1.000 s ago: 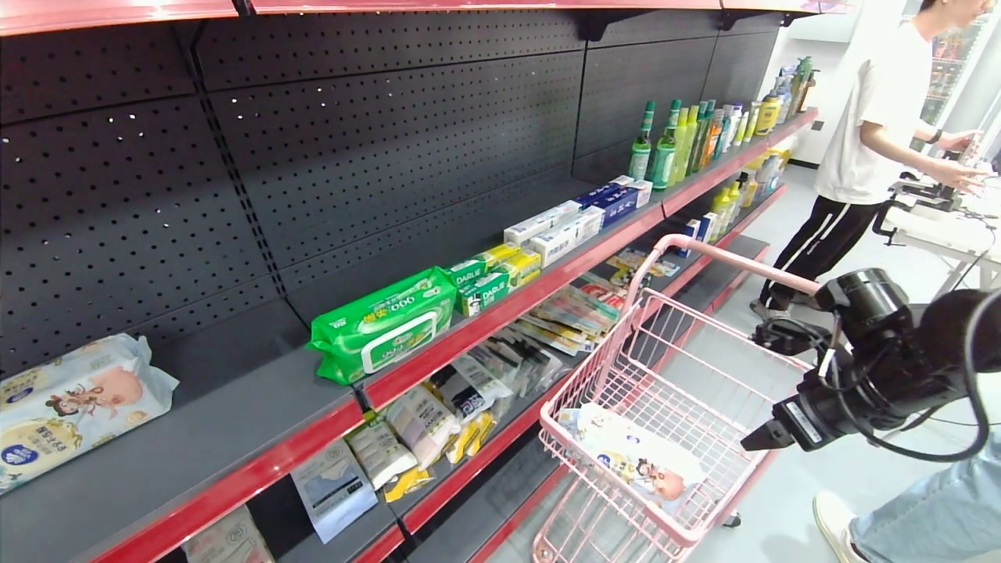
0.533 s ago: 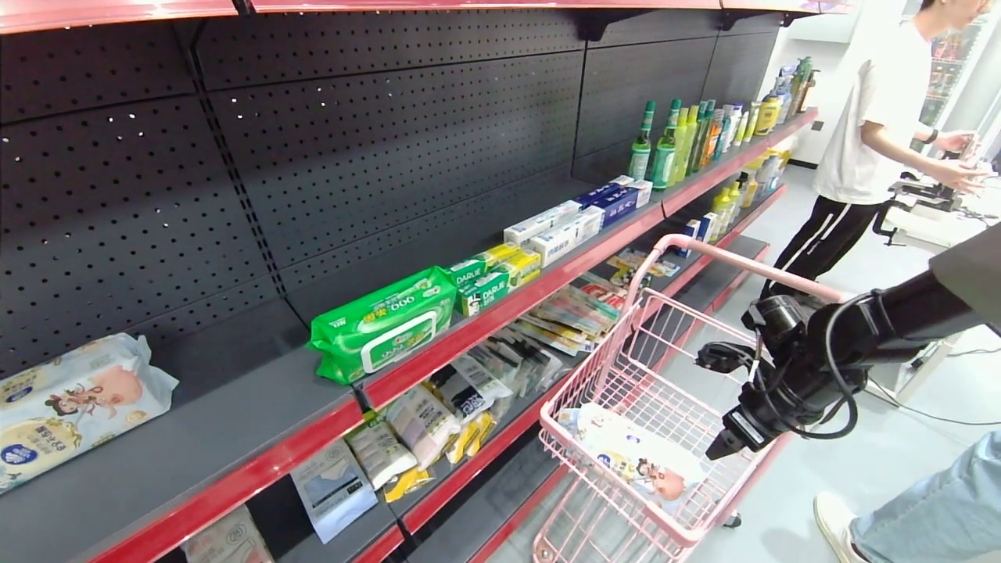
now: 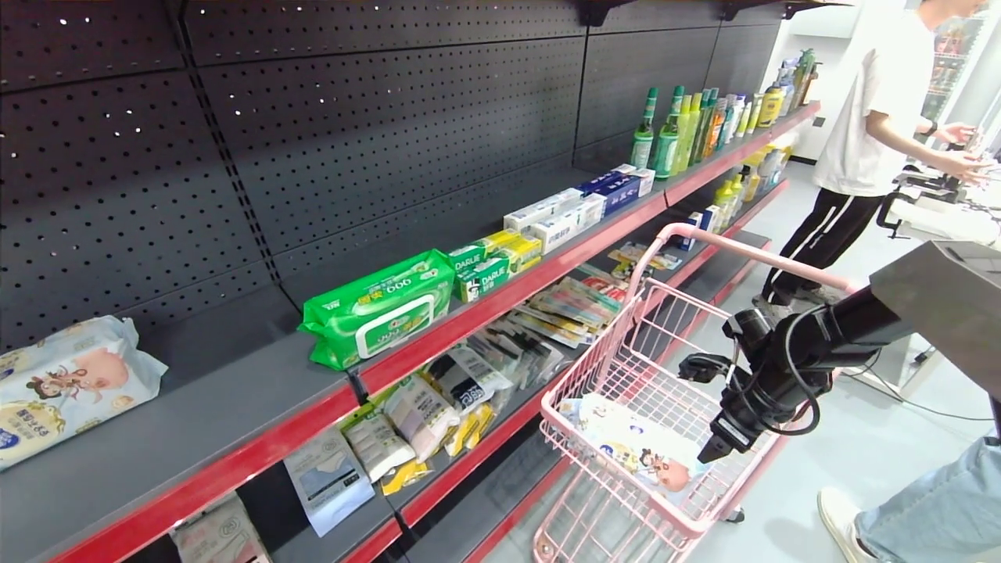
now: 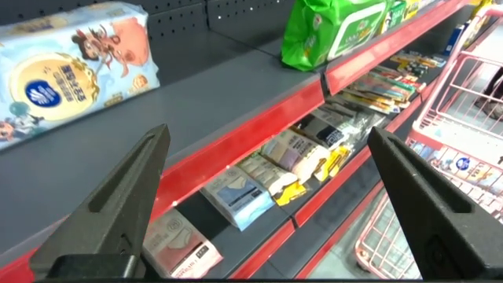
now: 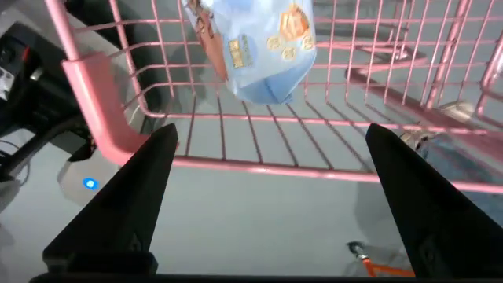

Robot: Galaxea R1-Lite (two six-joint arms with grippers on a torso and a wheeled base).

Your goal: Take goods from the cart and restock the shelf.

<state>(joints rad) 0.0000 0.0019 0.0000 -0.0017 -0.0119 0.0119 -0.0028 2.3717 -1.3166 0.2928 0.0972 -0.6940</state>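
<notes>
A pink wire cart (image 3: 687,231) stands in front of the shelf (image 3: 203,407). In its basket lies a pale blue wipes pack with a cartoon baby (image 3: 633,450). My right gripper (image 3: 713,449) hangs open at the cart's right rim, pointing down toward the pack. From the right wrist the pack (image 5: 259,47) lies beyond the pink rim (image 5: 102,118), and the right gripper (image 5: 267,212) holds nothing. A matching pack (image 3: 66,383) lies at the shelf's left end. My left gripper (image 4: 267,204) is open and empty in front of the shelf (image 4: 196,110), below that pack (image 4: 71,63).
A green wipes pack (image 3: 375,309), toothpaste boxes (image 3: 493,266) and bottles (image 3: 672,133) line the shelf to the right. Bare shelf lies between the two wipes packs. Lower shelves hold packets (image 3: 422,414). A person stands at the far right by a table (image 3: 938,223).
My right arm has swung left and down to the cart's right rim, its gripper now close to the pack. The head camera has tilted slightly down.
</notes>
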